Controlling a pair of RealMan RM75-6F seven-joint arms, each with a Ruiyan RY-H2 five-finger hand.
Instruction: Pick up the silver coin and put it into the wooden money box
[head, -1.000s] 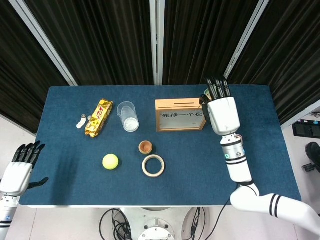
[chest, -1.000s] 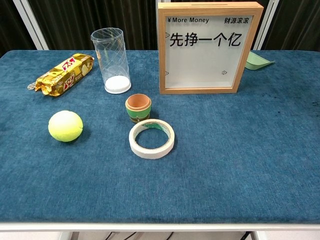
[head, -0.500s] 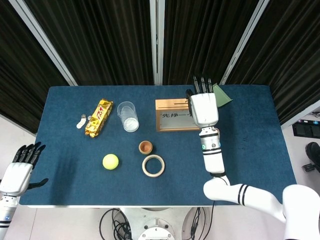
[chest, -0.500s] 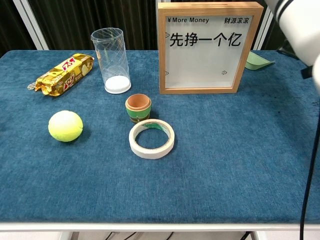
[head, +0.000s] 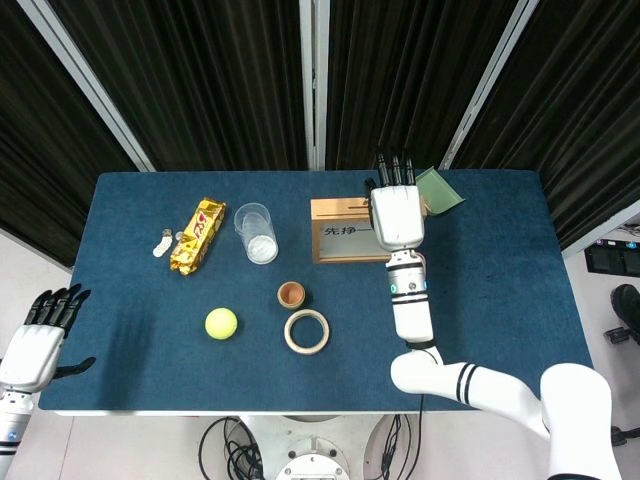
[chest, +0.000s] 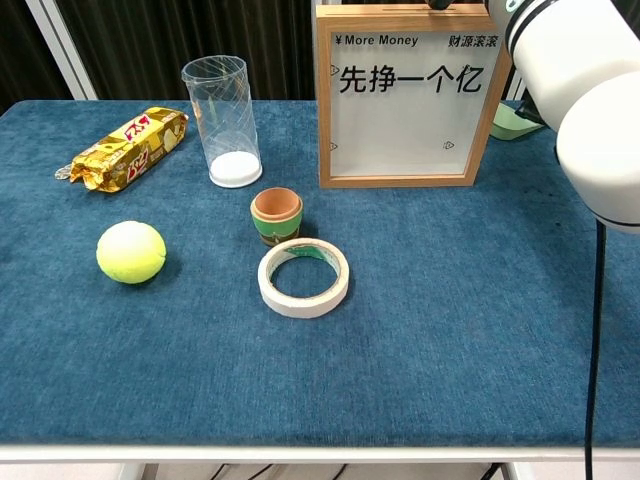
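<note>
The wooden money box (head: 340, 232) stands upright at the back of the blue table, its glass front with printed characters facing me (chest: 415, 95). My right hand (head: 397, 210) hovers over the box's right top part, back of the hand up and fingers stretched toward the far edge. Its palm side is hidden, so I cannot tell whether it holds anything. Only its white forearm (chest: 590, 90) shows in the chest view. No silver coin is plainly visible. My left hand (head: 42, 335) hangs off the table's front left corner, fingers apart and empty.
A gold snack pack (head: 197, 235) with small pale bits (head: 160, 243) beside it, a clear cup (head: 256, 232), a terracotta pot (head: 291, 294), a tape roll (head: 306, 331) and a yellow-green ball (head: 221, 322) lie left and centre. A green card (head: 440, 187) sits behind the box.
My right hand has moved left from the box's right end to over its top. Its forearm now fills the right of the chest view. The left hand stays put.
</note>
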